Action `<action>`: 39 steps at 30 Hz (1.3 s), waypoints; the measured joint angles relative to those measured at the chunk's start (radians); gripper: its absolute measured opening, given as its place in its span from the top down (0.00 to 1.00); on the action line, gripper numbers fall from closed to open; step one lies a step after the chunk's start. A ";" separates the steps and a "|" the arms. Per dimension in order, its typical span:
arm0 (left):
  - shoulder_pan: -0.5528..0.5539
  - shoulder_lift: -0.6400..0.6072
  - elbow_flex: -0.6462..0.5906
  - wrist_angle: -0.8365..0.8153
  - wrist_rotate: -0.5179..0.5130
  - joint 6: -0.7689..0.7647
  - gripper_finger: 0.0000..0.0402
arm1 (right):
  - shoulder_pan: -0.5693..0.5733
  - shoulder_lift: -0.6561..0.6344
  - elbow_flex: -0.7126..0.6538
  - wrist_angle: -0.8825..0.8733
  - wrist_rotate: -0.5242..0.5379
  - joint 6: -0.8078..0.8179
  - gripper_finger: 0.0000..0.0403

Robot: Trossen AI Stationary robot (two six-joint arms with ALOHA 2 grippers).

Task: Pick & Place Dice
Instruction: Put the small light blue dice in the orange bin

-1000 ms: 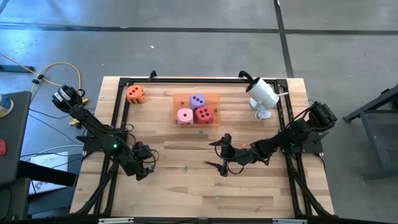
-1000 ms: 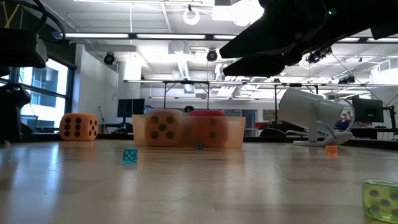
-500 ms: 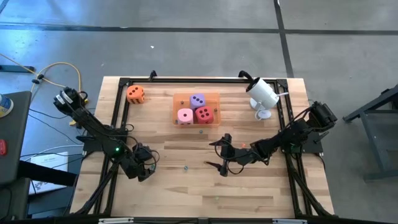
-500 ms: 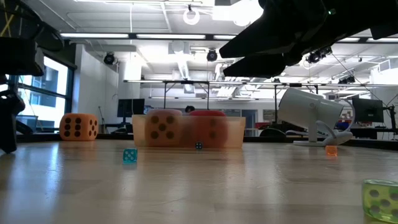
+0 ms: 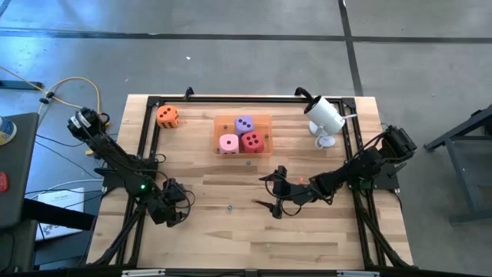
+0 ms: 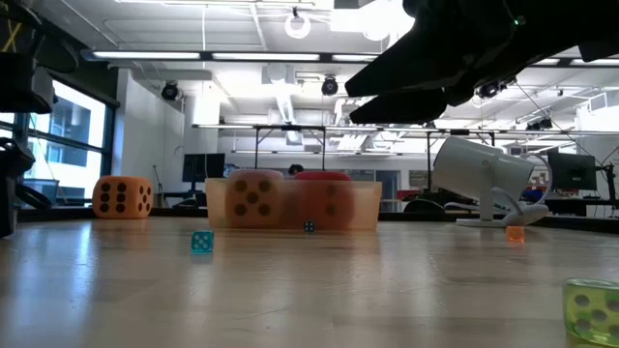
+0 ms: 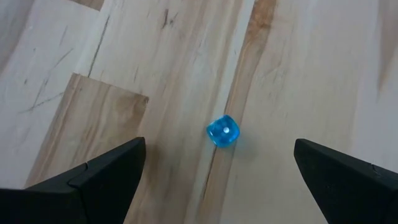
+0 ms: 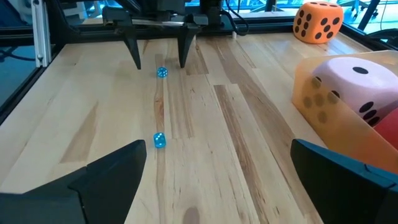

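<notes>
The orange die [image 5: 167,116] rests on the table at the far left. The pink [image 5: 229,143], purple [image 5: 244,124] and red [image 5: 251,141] dice sit in the translucent orange tray [image 5: 266,121] at the far middle. My left gripper [image 5: 178,209] stands open near the table's left edge, pointing down. A small blue die [image 7: 222,131] lies on the wood between its fingers, untouched. My right gripper [image 5: 275,191] hangs open over the table's middle, near side of the tray, holding nothing.
A second small blue die [image 8: 159,140] lies between the two grippers. A small orange die [image 6: 515,233] and a green one [image 6: 590,309] lie toward the right. A white camera-like device [image 5: 325,117] stands at the far right. A black frame [image 5: 146,146] runs along the table's edges.
My left gripper has edged slightly toward the table's near-left corner, still open. Nothing else has moved.
</notes>
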 joint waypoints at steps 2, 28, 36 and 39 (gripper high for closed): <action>-0.009 0.004 0.000 0.000 -0.003 -0.007 0.01 | 0.000 0.000 0.000 0.000 0.000 0.000 0.02; -0.143 0.124 0.000 0.016 -0.139 -0.119 0.01 | -0.003 0.000 0.000 0.001 0.007 0.000 0.02; -0.149 0.209 0.003 0.031 -0.187 -0.120 0.01 | -0.003 0.000 0.000 0.000 0.007 0.000 0.02; -0.160 0.224 0.002 0.045 -0.214 -0.131 0.01 | -0.003 0.000 0.000 0.001 0.007 0.000 0.02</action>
